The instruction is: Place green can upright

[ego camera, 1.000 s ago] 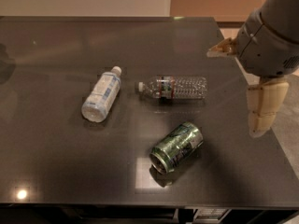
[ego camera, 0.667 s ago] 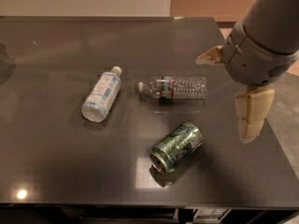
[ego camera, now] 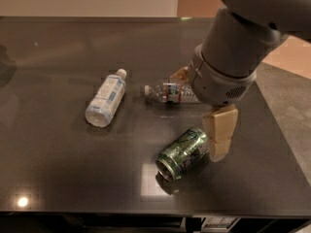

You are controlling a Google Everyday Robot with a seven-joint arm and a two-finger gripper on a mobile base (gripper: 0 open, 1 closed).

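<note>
Claw swings in leftward from table's right edge since a second ago; now spread wide, grasping nothing. Near finger just right of green can, which lies on side, below-left of claw. I read approach as nearly done, grasp pending. Clear ribbed bottle just behind claw.

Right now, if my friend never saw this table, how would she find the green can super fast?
Look at the dark table, near its front edge, right of the middle, beside the robot's gripper with its open fingers. The green can lies there on its side. It is shiny green metal, while the white-labelled bottle and the ribbed bottle behind it are clear plastic.
</note>
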